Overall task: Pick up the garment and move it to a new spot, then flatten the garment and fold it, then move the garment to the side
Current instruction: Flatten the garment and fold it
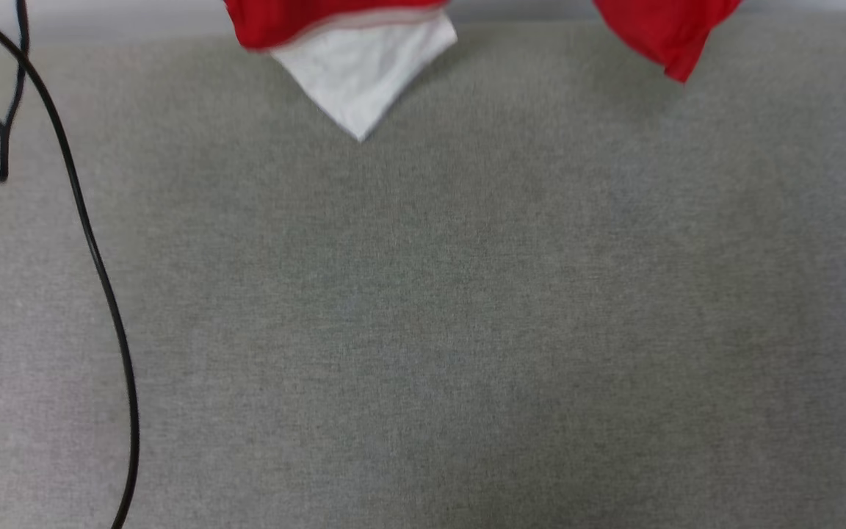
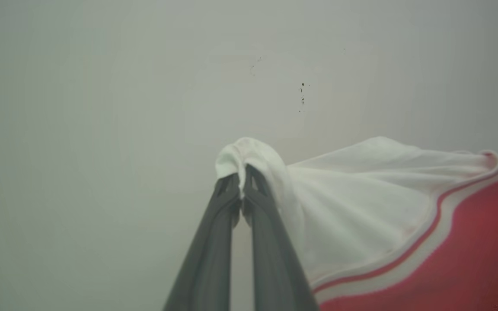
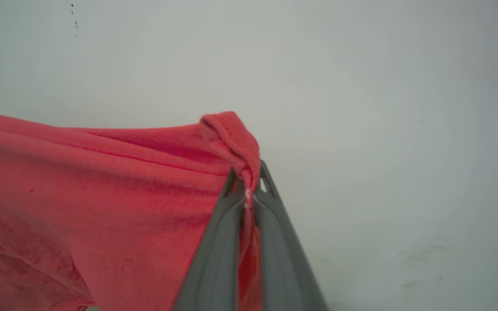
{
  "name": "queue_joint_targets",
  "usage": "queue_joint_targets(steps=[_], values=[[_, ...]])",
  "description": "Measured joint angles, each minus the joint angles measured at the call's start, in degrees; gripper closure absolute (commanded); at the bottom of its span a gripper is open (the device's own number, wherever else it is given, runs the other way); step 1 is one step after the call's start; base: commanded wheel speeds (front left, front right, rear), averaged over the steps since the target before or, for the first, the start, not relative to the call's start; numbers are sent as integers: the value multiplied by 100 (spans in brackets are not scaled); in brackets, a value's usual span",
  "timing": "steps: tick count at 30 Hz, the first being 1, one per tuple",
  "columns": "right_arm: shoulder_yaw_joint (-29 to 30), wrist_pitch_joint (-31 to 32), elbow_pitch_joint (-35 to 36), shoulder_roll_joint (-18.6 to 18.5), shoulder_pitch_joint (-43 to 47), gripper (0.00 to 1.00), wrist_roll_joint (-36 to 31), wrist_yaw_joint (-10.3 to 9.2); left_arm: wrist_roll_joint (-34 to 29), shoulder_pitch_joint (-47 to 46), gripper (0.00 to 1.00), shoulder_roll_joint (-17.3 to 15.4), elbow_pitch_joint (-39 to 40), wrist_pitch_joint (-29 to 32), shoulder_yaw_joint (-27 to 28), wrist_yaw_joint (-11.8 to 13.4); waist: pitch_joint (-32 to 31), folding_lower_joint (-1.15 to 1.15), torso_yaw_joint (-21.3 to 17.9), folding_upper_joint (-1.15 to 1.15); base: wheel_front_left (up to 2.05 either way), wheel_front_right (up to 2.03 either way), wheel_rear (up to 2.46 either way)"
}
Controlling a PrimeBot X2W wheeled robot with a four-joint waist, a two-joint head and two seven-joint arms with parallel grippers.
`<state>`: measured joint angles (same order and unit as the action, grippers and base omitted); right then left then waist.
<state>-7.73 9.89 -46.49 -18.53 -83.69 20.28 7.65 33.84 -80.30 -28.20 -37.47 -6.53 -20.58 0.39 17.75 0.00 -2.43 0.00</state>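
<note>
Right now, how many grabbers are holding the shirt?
2. The left gripper is shut on the garment at its white sleeve. The right gripper is shut on a red edge of it.

Head camera facing down on grey surface (image 1: 423,330), wrist cameras close along left hand (image 2: 241,179) and right hand (image 3: 247,183), facing pale wall (image 2: 102,86), garment (image 1: 364,73) shared by all

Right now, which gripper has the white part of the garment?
The left gripper: its fingers pinch white sleeve cloth of the garment, while the right gripper pinches a plain red edge.
</note>
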Motion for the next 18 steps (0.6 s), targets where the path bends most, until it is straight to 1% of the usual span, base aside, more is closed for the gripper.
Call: queue_joint_targets(steps=[9, 12, 13, 18], values=[[-203, -338, -345, 76, -721, 100, -59, -4, -29, -715, 100, 78, -475, -99, -5, -120, 925, 1, 90, 0, 0, 0, 0], [-335, -461, -512, 125, -783, 100, 22, -8, 38, -734, 100, 168, -665, -153, -5, -191, 1216, 1, 125, 0, 0, 0, 0], [-489, -548, -650, 141, -802, 100, 126, -9, 140, -736, 100, 221, -859, -165, 15, -285, 1451, 1, 164, 0, 0, 0, 0], [-809, -697, -770, 123, -673, 100, 372, -10, 408, -488, 100, 398, -1124, -220, 59, -445, 1639, 1, 251, 0, 0, 0, 0]])
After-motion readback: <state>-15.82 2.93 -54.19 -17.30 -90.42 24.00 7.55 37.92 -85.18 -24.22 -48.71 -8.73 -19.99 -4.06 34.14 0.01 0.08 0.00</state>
